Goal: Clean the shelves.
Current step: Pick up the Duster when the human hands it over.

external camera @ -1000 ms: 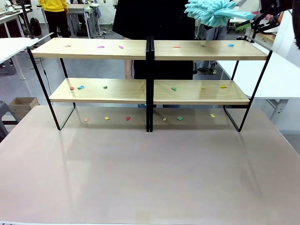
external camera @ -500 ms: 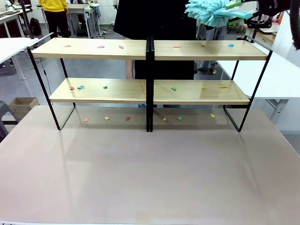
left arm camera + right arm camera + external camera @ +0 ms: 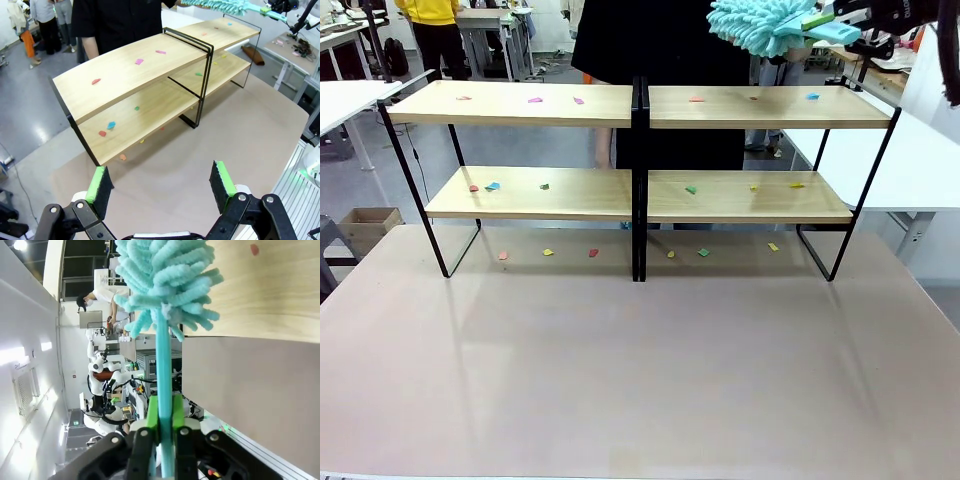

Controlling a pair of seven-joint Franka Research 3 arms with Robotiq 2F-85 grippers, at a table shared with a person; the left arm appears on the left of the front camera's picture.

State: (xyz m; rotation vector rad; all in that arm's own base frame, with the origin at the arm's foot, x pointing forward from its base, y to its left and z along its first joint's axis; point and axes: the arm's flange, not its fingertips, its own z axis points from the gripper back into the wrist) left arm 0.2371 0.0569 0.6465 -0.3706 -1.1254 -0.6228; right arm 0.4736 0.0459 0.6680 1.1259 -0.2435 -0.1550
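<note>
So the shelves [image 3: 550, 192] sit across the far half of the tabletop [image 3: 640, 370], two racks joined in the middle, with little coloured scraps [image 3: 536, 100] on both tiers and a few more on the tabletop underneath. My right jaws are clamped on the handle of a fluffy teal duster [image 3: 760, 22], and its head hangs just above the right end of the top board. My left jaws are wide apart, nothing in them, hovering over the tabletop near the shelves' left end. A person [image 3: 660, 40] in black stands right behind the shelves.
</note>
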